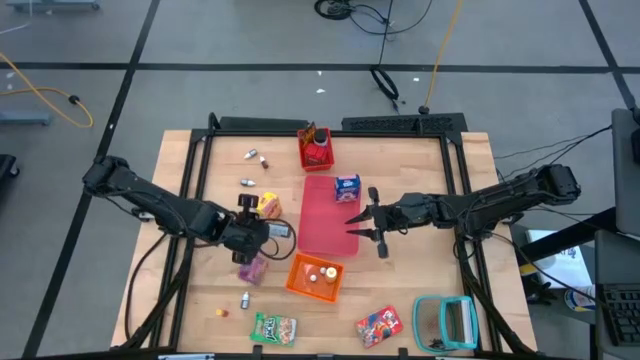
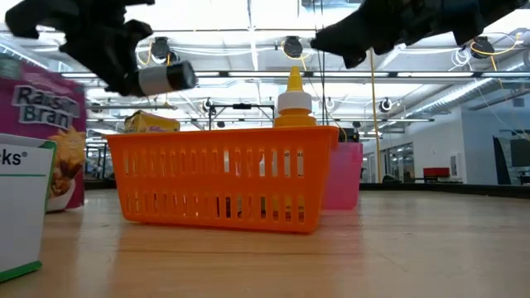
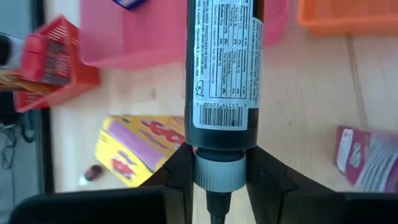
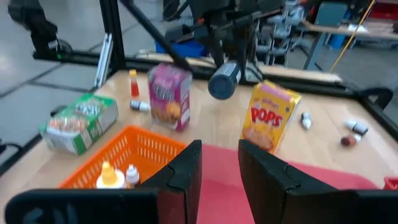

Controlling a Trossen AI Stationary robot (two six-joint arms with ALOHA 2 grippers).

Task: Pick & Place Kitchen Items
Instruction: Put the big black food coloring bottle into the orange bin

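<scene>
The left tool (image 1: 262, 229) clamps a dark, white-capped, labelled bottle (image 3: 222, 68) by its neck, held level above the bench (image 1: 430, 300), left of the orange slatted basket (image 1: 315, 277). It could pivot and slip (the hold is narrow). The right tool (image 1: 366, 222), slightly parted and empty, hovers over the pink bin (image 1: 325, 215).

A: How many cartons are counted?
B: Four; a yellow carton (image 1: 268, 205) just beside the left gripper (image 1: 258, 232); a pink-purple carton (image 1: 252, 268) near it; a blue carton (image 1: 347, 187) near the right gripper (image 1: 358, 226); a green carton well apart from either claw.
A: And packets?
B: One, well apart from either claw; a red packet (image 1: 379, 323).
A: Bins?
B: Four; a red bin (image 1: 318, 163); a pink bin; a teal bin; an orange bin (image 1: 296, 280), in which two small bottles (image 4: 115, 175) are seen.
A: Other bottles?
B: One dark bottle (image 3: 221, 62) is counted within the left claw; five loose tiny bottles (image 1: 247, 182) are made out around it.
</scene>
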